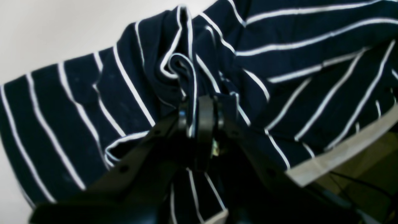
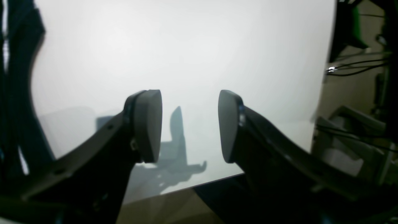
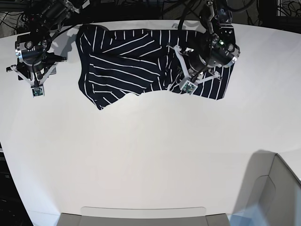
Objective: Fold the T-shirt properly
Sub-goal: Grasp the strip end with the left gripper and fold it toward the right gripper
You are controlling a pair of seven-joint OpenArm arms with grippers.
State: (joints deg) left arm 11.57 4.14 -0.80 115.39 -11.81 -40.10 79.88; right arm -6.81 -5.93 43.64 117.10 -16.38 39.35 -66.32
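T-shirt [image 3: 127, 59] spread along far edge of white counter [image 3: 150, 155], rumpled, stripes running at mixed angles; one end drooping toward counter middle at left of base view, other end bunched under the left arm at right; left tool [image 1: 200, 119] clamped tight on a gathered fold of T-shirt, cloth puckered and twisted up between the pads, striped fabric on both sides of the grip; counter edge just beside that bunch in left wrist view; right tool [image 2: 189, 124] near far left corner of counter, beside T-shirt's end, apart from it; pads [image 2: 147, 124] spread wide, nothing between, only bare counter and their own shadow below.
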